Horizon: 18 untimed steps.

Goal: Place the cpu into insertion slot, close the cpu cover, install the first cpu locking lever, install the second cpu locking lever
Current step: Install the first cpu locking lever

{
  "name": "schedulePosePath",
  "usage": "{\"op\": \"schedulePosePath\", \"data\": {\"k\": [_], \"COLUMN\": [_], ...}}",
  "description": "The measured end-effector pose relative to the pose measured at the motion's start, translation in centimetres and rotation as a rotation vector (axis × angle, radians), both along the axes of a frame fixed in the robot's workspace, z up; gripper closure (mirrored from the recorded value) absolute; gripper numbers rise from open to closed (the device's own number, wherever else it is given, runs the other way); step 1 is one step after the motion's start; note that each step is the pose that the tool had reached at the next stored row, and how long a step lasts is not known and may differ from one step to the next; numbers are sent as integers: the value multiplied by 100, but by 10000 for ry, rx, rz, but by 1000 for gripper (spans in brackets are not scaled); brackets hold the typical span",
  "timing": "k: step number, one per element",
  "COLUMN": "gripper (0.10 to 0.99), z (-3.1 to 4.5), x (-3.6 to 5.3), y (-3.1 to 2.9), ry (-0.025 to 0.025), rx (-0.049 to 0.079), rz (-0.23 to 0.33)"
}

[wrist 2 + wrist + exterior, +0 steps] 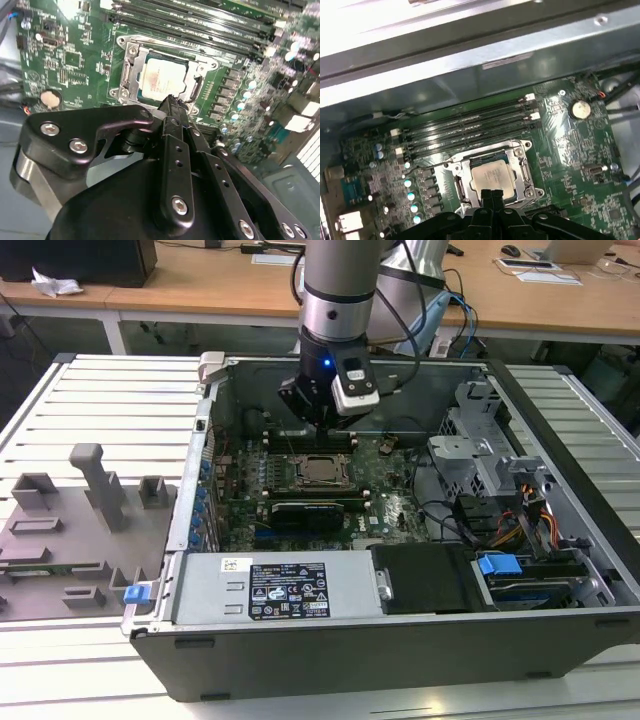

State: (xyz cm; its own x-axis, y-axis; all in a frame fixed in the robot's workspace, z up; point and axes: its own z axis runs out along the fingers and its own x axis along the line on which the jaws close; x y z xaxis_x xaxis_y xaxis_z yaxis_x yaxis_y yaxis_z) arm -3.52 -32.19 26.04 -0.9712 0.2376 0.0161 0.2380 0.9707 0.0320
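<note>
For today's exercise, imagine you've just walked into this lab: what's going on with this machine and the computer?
A single robot arm reaches down into an open computer case. Its gripper is at the edge of the insertion slot on the motherboard. The cpu already sits in the slot, and the cpu cover appears to lie flat around it. The gripper's fingers are together and hold nothing.

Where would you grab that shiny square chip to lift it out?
By two opposite edges, from straight above, I'd say. The cpu lies flat in the insertion slot, only its top showing. But the cpu cover frames its edges closely, so they're probably out of reach until that lifts.
</note>
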Motion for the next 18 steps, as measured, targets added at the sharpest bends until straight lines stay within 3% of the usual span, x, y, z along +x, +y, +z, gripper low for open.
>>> {"op": "schedulePosePath", "data": {"k": [10, 15, 18], "gripper": [980, 980, 980], "z": [-5, -7, 56], "x": [-26, -43, -44], "y": [0, 0, 0], "ry": [0, 0, 0], "rx": [1, 1, 1], "rz": [1549, 2041, 2055]}}
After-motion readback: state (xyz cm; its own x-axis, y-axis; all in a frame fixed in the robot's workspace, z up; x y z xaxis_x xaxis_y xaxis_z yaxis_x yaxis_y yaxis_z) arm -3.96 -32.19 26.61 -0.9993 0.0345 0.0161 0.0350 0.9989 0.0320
